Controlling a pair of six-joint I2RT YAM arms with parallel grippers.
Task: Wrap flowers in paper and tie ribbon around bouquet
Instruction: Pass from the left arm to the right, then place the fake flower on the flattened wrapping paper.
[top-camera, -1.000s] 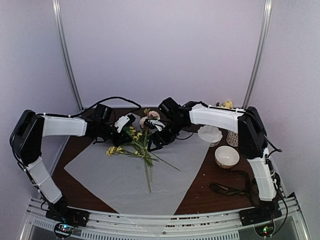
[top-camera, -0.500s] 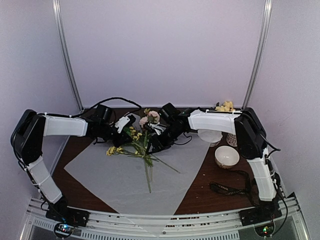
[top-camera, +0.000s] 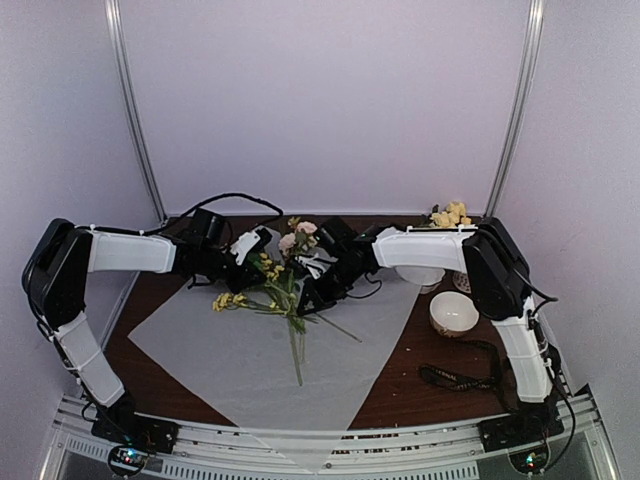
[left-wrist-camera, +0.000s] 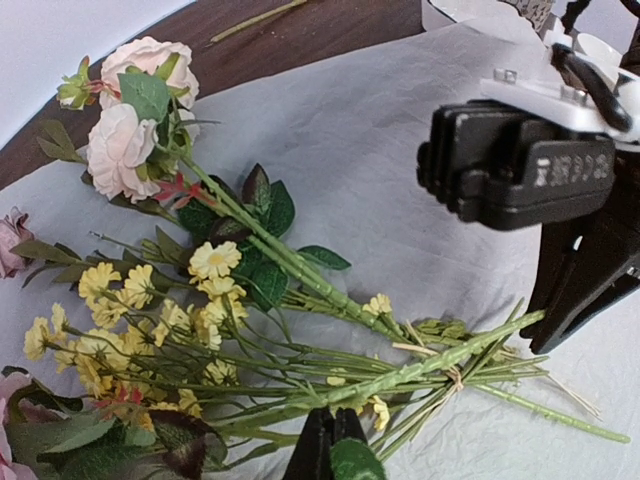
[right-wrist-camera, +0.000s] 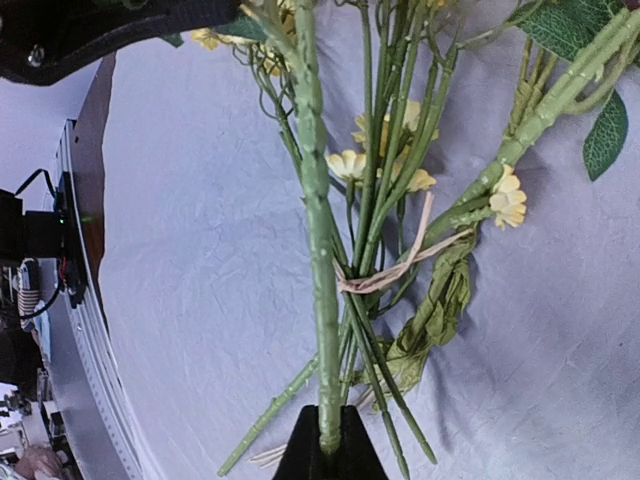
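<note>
The flowers (top-camera: 276, 286) lie on the paper (top-camera: 230, 350), blooms toward the back and stems toward me. A raffia band ties their thin stems together (right-wrist-camera: 385, 280). My left gripper (left-wrist-camera: 335, 430) is shut on one thick green stem near the yellow blooms (left-wrist-camera: 130, 320). My right gripper (right-wrist-camera: 330, 445) is shut on the other end of that same stem (right-wrist-camera: 312, 250). In the top view the left gripper (top-camera: 245, 275) and the right gripper (top-camera: 312, 296) face each other across the bunch. The ribbon (top-camera: 455, 378) lies on the bare table at the right.
A white bowl (top-camera: 453, 312) and a white scalloped dish (top-camera: 420, 272) stand right of the paper. More yellow flowers (top-camera: 450, 213) are at the back right. Pink roses (left-wrist-camera: 130, 140) lie beside the bunch. A loose stem (left-wrist-camera: 255, 18) rests on the wood behind.
My right gripper has moved left and down to the stems and shut on the thick stem. The left gripper has stayed shut in place.
</note>
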